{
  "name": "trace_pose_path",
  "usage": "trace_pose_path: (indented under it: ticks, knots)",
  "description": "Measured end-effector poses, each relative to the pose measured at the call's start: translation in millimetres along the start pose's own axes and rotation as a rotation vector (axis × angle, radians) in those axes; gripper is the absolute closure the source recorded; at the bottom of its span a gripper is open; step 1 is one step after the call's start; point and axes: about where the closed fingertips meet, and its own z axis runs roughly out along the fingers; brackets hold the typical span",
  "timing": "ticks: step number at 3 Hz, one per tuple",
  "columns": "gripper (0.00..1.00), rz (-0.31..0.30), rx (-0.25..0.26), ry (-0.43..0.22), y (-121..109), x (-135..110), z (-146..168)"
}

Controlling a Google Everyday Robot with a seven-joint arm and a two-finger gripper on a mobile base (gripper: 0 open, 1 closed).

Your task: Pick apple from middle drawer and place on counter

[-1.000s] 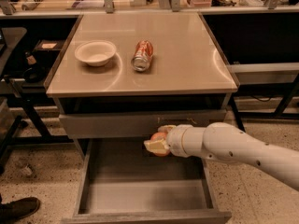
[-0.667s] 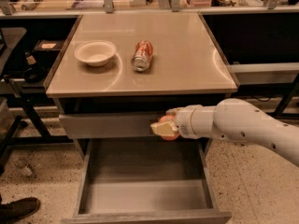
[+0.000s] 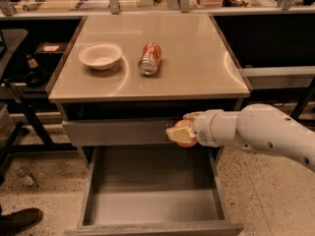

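Gripper (image 3: pixel 181 132), clenched on the apple (image 3: pixel 189 142), has risen and drifted right over the past second, so the fruit now hangs clear of the open middle drawer (image 3: pixel 147 205), level with the closed drawer front (image 3: pixel 118 131) above it. The pick looks done and placing remains. The apple is still below the counter surface (image 3: pixel 197 63), which carries a soda can (image 3: pixel 149 58) and a bowl (image 3: pixel 100 55).
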Motion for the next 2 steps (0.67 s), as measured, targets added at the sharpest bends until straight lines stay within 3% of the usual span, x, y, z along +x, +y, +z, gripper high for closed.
trace_pose_path:
  ticks: [2]
  knots:
    - [1.0, -0.02, 0.089, -0.049, -16.8, -32.1, -56.9]
